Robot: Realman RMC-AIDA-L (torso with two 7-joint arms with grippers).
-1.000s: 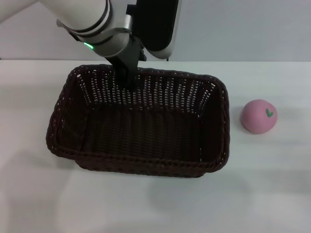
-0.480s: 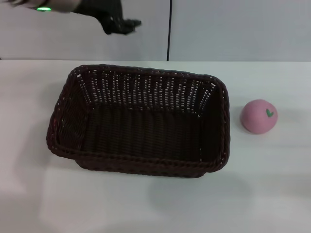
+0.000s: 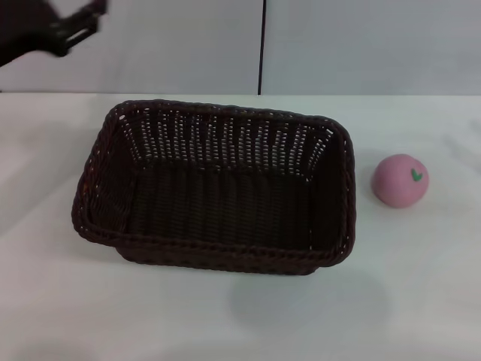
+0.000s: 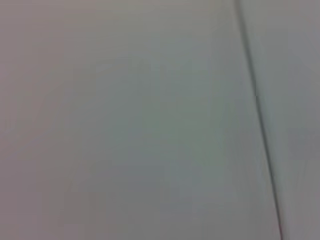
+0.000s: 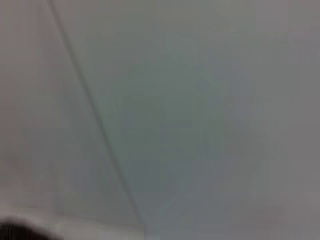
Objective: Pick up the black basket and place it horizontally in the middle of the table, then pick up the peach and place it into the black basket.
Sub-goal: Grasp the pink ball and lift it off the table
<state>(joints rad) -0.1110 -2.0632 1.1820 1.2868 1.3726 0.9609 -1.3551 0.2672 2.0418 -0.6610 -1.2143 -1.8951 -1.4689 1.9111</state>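
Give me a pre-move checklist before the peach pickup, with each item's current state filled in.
1. The black basket rests flat on the table, long side across, near the middle: ok.
2. Basket interior free of objects to receive the fruit: ok.
3. The peach sits on the table to the right of the basket, apart from it, nothing on or against it: ok.
4. The left gripper is up at the far left, away from the basket: ok.
5. Left gripper finger state: cannot tell.
6. Right gripper ready near the peach: cannot tell; it appears in no view.
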